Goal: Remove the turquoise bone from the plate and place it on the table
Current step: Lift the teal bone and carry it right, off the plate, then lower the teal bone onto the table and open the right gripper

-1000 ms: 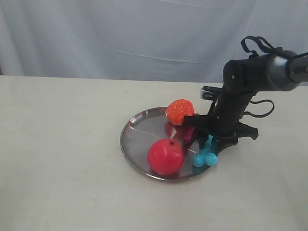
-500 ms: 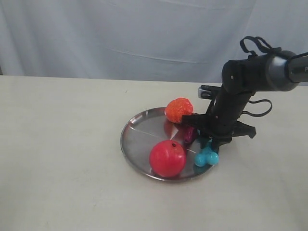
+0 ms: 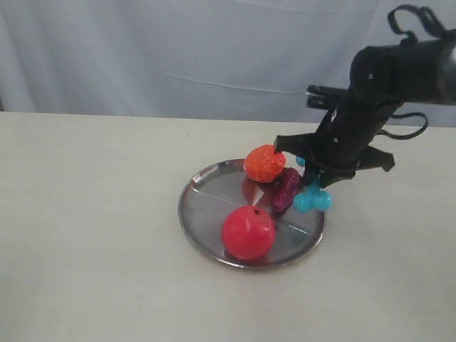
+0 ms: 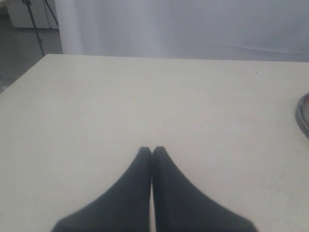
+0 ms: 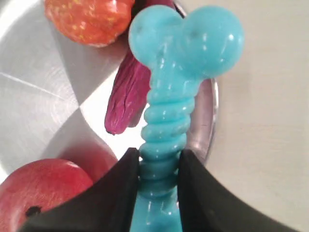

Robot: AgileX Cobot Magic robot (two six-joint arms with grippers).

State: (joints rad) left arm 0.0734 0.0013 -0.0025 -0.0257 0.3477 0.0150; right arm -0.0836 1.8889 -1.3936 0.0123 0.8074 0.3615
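Beige table (image 3: 92,214), silver plate (image 3: 206,206) mid-table. R gripper (image 3: 317,177) sits over plate's right rim, fingers (image 5: 120,183) clamped tight on turquoise bone (image 5: 166,96): ribbed shaft pinched btwn both, knobbed end hanging below, just over the rim, beside purple item (image 5: 128,96). L gripper (image 4: 152,151) pinched together, empty, over bare table.

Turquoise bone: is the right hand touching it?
Touching. The right wrist view shows the right hand clamping the turquoise bone, fingers pressed on both sides of its shaft.

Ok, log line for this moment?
right gripper: shut on turquoise bone | bone position: above plate rim, off table | left gripper: shut, empty
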